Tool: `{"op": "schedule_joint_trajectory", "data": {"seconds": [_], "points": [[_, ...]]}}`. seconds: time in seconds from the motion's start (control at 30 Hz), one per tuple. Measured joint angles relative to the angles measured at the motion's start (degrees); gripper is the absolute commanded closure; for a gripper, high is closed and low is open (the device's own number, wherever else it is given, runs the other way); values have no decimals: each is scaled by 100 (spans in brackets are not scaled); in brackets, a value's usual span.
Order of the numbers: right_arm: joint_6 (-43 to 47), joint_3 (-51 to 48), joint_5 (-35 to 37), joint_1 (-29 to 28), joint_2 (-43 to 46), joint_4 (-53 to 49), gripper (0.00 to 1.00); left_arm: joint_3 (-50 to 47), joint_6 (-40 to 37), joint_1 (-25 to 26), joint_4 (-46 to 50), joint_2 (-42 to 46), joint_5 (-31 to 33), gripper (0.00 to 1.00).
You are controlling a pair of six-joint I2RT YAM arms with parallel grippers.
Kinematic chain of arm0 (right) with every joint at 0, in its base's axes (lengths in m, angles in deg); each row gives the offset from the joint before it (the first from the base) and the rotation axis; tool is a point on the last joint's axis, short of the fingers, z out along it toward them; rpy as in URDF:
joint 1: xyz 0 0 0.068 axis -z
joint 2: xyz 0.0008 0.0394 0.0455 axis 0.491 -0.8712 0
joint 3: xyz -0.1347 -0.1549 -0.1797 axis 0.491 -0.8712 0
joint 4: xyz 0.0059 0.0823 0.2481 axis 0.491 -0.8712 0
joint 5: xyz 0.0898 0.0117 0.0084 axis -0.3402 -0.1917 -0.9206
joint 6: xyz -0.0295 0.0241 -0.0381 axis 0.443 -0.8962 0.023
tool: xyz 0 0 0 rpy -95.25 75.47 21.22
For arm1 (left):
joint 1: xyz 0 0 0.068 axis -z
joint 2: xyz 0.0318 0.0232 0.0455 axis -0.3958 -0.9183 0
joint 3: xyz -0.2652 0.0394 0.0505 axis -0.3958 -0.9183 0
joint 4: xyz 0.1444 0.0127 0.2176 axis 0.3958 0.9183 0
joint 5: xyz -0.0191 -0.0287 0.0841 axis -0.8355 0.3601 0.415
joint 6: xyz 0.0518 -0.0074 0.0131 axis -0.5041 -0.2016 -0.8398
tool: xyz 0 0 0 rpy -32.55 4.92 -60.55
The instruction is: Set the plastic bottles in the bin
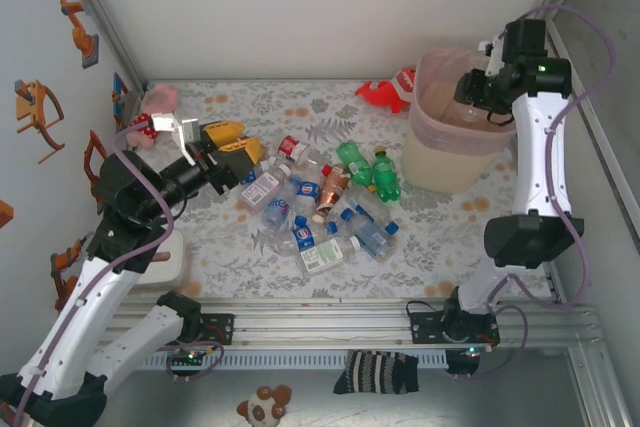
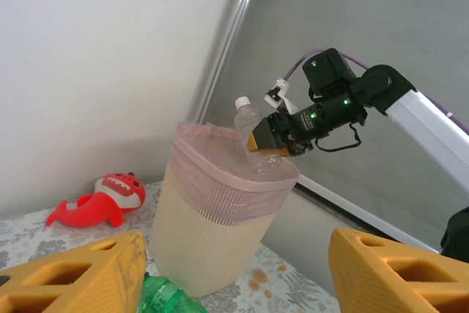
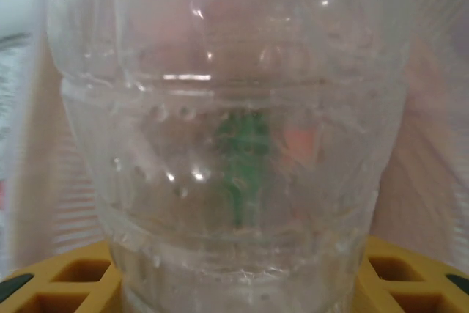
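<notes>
Yellow fingers (image 1: 222,132) of the left gripper (image 1: 248,141) stand wide apart with nothing between them, raised above the flowered table (image 1: 230,237). Behind and to the left of this gripper sits a pink plush toy (image 1: 157,102). Just ahead of its fingertips and to the right lies the heap of plastic bottles (image 1: 320,212). Most are clear with blue caps and they lie on their sides touching one another. Two green bottles (image 1: 368,169) lie at the heap's far right edge. In the left wrist view, a green bottle (image 2: 165,295) shows low between the spread fingers (image 2: 80,276).

Farther right, a red toy (image 1: 388,92) lies by the back wall, just beside the bin (image 1: 450,162). The bin is a cream tub with a pink bag folded over its rim. From the left wrist it stands straight ahead of the left gripper, well apart from it.

Over the bin's open mouth hangs the right gripper (image 2: 272,139). It is clamped on a clear bottle (image 2: 249,119) with a white cap. The bottle sits cap end up, and its lower part dips to about rim level. In the right wrist view this bottle (image 3: 234,144) sits between the yellow fingers (image 3: 58,280), with the bag's pink blurred behind it.
</notes>
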Motion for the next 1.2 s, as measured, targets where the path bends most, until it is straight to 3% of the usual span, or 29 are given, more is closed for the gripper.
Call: {"op": "schedule_joint_trajectory", "data": {"seconds": [0.27,0.43,0.8,1.2], "points": [[249,39,1364,2,-675,-409,49,-37,-61,0,28,48,114,37],[310,-15,1786,2,-1117,-411,47,-101,-68,0,44,111,212,37],[354,-640,1991,28,-1733,-79,35,-101,-66,0,61,146,306,37],[350,-734,1965,28,-1410,26,26,-101,-61,0,212,96,490,38]]}}
